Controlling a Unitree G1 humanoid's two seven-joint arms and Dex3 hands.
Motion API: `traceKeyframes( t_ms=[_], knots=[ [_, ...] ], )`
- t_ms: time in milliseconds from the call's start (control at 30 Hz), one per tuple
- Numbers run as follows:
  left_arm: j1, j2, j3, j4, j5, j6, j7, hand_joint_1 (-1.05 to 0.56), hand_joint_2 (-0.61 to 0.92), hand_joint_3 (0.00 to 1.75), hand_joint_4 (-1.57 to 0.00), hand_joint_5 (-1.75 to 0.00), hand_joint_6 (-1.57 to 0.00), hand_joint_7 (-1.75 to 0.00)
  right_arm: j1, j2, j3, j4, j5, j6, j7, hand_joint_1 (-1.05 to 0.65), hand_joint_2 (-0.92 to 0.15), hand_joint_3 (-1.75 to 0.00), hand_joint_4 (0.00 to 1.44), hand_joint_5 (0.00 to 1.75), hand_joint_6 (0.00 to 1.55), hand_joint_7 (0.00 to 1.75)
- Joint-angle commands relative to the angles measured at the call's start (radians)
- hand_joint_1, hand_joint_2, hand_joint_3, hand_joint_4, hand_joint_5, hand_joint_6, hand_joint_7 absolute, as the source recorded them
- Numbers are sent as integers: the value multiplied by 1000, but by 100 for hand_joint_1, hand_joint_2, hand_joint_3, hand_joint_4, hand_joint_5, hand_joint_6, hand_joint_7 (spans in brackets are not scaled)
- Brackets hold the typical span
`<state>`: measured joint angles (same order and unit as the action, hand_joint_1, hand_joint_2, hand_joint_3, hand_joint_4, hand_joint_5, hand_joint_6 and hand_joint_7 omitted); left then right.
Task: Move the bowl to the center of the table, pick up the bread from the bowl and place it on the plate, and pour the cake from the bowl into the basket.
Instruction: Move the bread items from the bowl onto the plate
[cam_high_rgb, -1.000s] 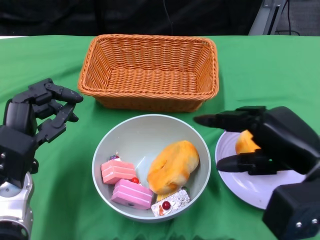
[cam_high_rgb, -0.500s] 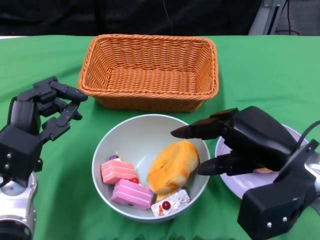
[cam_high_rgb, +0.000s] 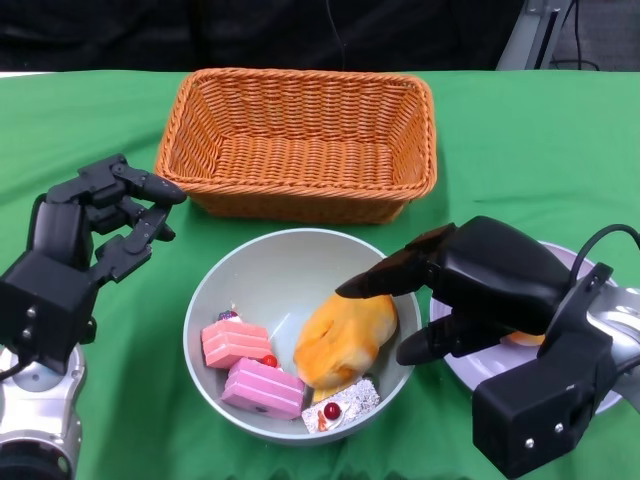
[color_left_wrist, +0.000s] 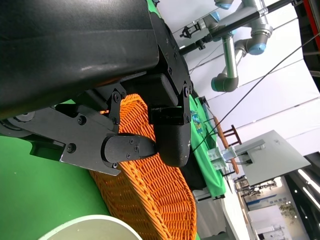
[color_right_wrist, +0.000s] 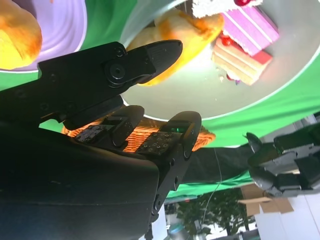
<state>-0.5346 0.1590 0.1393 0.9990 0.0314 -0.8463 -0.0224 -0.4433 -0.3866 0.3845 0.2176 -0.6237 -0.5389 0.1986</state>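
Orange bread (cam_high_rgb: 345, 335) in bowl (cam_high_rgb: 290, 262), directly under right hand (cam_high_rgb: 470, 290); fingers spread, holding nothing.

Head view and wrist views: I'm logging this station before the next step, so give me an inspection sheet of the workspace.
Surface: green cloth table.
Job's things: grey round bowl holds orange bread roll and pink layered cakes; woven orange wicker basket behind; pale round plate already carries another orange bread piece.
Clutter: nothing seen.
Hands: right hand open, fingertips over the roll; left hand closed, beside the bowl.
Cables: black cable at right wrist.
Surroundings: robot arms on stands.
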Motion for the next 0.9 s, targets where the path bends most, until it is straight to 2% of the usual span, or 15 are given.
traceKeyframes(
  t_ms=[33, 200, 433, 700, 900],
  knots=[
    [6, 4, 5, -21, -8, 2, 13, -13, 88, 45, -84, -134, -90, -95, -30, -27, 20, 11, -33, -13, 14, -64, -84, 0, 67, 1, 67, 0],
    [8, 3, 3, -26, 0, -9, 24, -12, 88, 46, -84, -133, -89, -94, -41, -28, 44, 30, -84, -20, -9, -62, -81, 0, 65, 0, 66, 0],
    [7, -1, -2, -28, 9, -16, 42, -12, 86, 48, -85, -133, -90, -91, -43, -10, 67, 47, -169, -24, -106, -63, -82, -1, 64, 0, 66, 0],
    [3, 1, -9, -24, 23, -20, 68, -14, 86, 47, -85, -131, -91, -90, -64, 14, 82, 92, -193, -25, -180, -64, -84, -1, 66, 1, 66, 0],
    [2, -4, -9, -28, 20, -21, 69, -13, 87, 48, -85, -132, -91, -90, -82, 13, 98, 107, -215, -15, -190, -63, -84, 0, 65, 0, 67, 0]
  ],
)
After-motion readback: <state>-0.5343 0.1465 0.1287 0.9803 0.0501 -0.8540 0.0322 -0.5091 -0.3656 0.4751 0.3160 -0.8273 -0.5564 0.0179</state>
